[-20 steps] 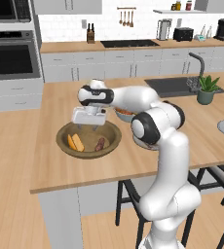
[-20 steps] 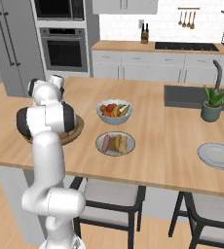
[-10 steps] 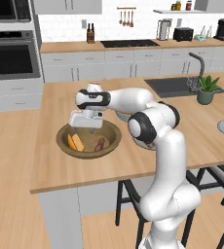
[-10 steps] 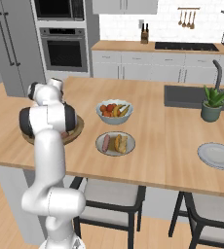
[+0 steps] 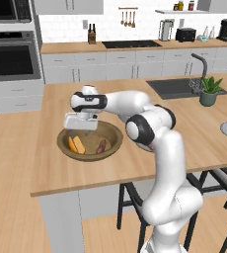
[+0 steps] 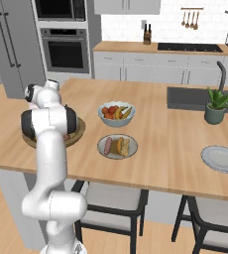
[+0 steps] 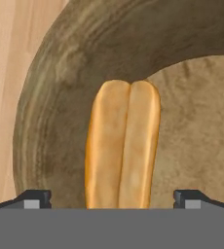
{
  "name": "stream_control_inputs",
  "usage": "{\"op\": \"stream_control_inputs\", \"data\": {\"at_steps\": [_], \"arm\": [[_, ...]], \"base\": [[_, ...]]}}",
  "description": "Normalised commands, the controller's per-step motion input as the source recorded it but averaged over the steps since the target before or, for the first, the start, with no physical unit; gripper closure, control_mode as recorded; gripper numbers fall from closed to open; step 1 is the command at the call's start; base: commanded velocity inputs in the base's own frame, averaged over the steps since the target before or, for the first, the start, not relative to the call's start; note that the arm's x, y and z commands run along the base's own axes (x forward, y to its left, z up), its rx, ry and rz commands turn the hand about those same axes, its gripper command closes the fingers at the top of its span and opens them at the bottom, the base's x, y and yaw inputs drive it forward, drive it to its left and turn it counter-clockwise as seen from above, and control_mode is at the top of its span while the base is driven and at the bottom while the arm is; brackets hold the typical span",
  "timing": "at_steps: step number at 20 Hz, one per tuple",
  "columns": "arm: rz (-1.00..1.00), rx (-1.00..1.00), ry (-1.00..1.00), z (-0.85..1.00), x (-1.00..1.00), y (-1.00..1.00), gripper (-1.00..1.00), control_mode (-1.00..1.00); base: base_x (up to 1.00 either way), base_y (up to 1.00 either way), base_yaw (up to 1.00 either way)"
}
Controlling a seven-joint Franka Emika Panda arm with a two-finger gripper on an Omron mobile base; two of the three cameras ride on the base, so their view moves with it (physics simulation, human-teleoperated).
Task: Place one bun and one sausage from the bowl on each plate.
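Note:
The brown wooden bowl (image 5: 113, 134) sits on the island counter with one bun (image 5: 76, 145) on its left side and one sausage (image 5: 101, 146) beside it. My gripper (image 5: 79, 130) hangs open just above the bun, pointing down into the bowl. In the hand view the bun (image 7: 121, 151) lies lengthwise between the two fingertips (image 7: 34, 198) of my gripper (image 7: 113, 199), untouched, against the bowl's wall (image 7: 50, 97). One plate (image 6: 130, 154) holds a sausage (image 6: 108, 145) and a bun (image 6: 122, 146). The other plate (image 6: 221, 158) lies bare at the right.
A pale bowl of fruit (image 6: 116, 114) stands behind the filled plate. A potted plant (image 6: 215, 106) and the sink (image 5: 182, 88) are at the far right. My own arm hides most of the wooden bowl (image 6: 76, 133) in the right base view. Stools stand under the counter's front edge.
My hand has shifted left over the bowl and dropped a little, from above its middle to above the bun. The jaws stayed open.

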Motion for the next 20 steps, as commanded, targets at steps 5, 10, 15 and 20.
{"op": "stream_control_inputs", "data": {"at_steps": [5, 10, 15, 20], "arm": [[0.00, 0.00, 0.00, -0.06, 0.01, 0.12, -1.00, -1.00], [0.00, 0.00, 0.00, -0.10, 0.00, 0.09, -1.00, -1.00], [0.03, 0.00, -0.04, -0.31, 0.00, -0.20, -1.00, -1.00], [0.00, 0.00, -0.09, -0.07, 0.00, -0.34, -1.00, -1.00]], "base": [[0.00, 0.00, 0.00], [0.00, 0.00, 0.00], [0.00, 0.00, 0.00], [0.00, 0.00, 0.00]]}}
